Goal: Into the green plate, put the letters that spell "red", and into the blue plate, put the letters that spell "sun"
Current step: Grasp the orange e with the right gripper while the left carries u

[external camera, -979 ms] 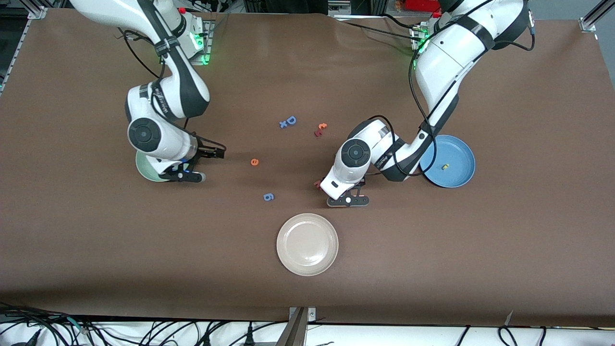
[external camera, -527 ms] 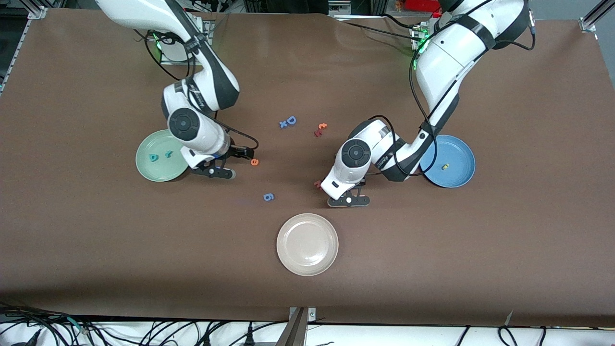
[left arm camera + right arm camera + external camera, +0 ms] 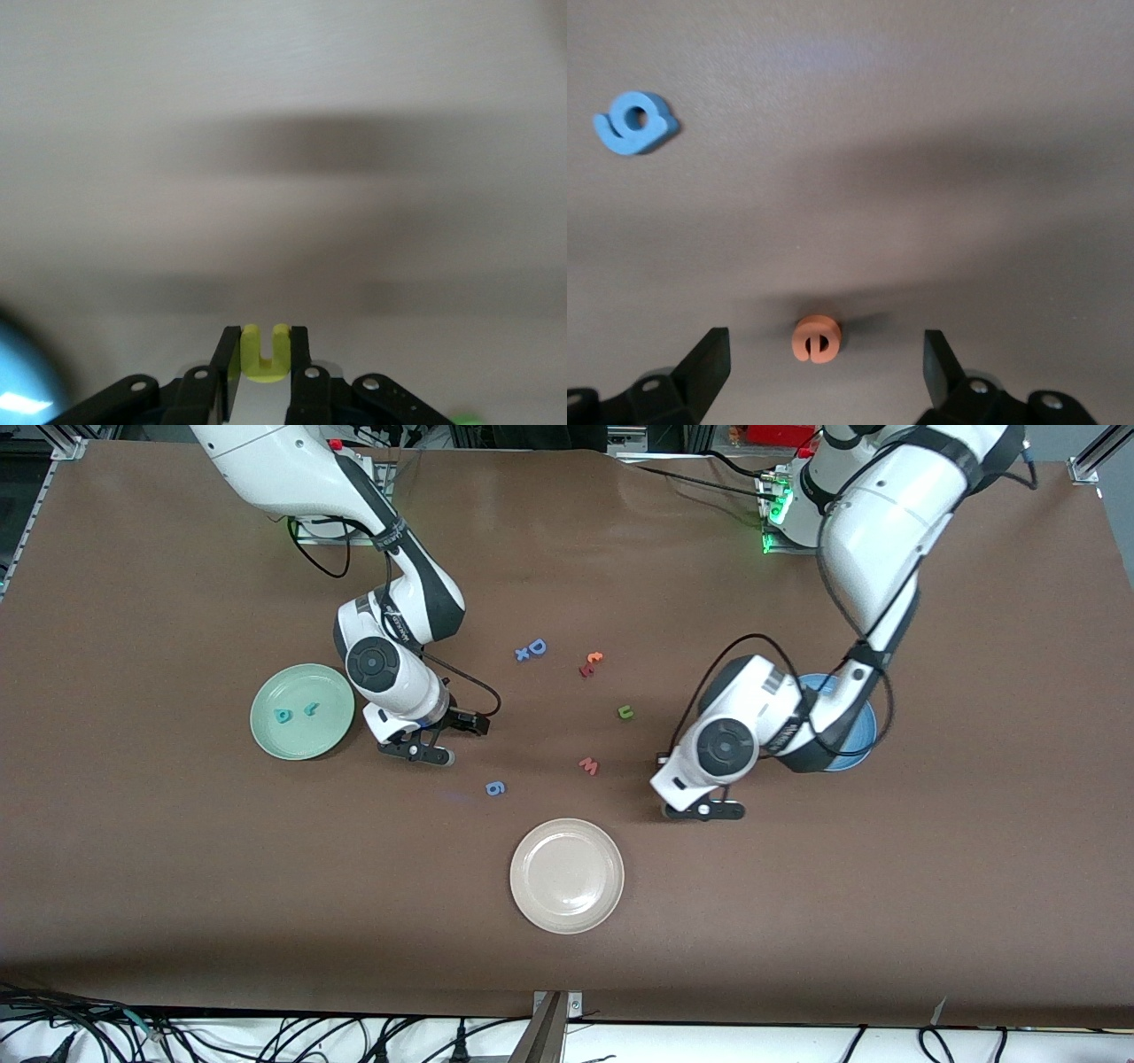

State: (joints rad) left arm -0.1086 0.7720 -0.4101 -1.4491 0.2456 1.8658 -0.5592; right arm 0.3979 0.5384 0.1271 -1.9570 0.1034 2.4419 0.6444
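Note:
In the left wrist view, my left gripper (image 3: 265,350) is shut on a yellow "u" letter (image 3: 266,354). In the front view that gripper (image 3: 697,795) hangs over bare table beside the blue plate (image 3: 858,731), which the arm partly covers. My right gripper (image 3: 826,354) stands open low over the table, with the orange "e" (image 3: 816,340) lying between its fingers, touching neither. The front view shows it (image 3: 443,731) beside the green plate (image 3: 301,682), which holds two teal letters (image 3: 283,716) (image 3: 311,709). An olive-green "u" (image 3: 625,712) lies loose mid-table.
A pink "w" (image 3: 589,766) lies nearer the front camera than the olive "u". A blue "9" (image 3: 495,787) is close to the right gripper. A blue "D" with a small "x" (image 3: 532,648) and dark red and orange letters (image 3: 591,662) lie farther back. A cream plate (image 3: 567,875) sits nearest the camera.
My left gripper closed on the yellow "u" and carried it toward the blue plate, uncovering the olive "u" and pink "w". My right gripper moved from the green plate to over the orange "e".

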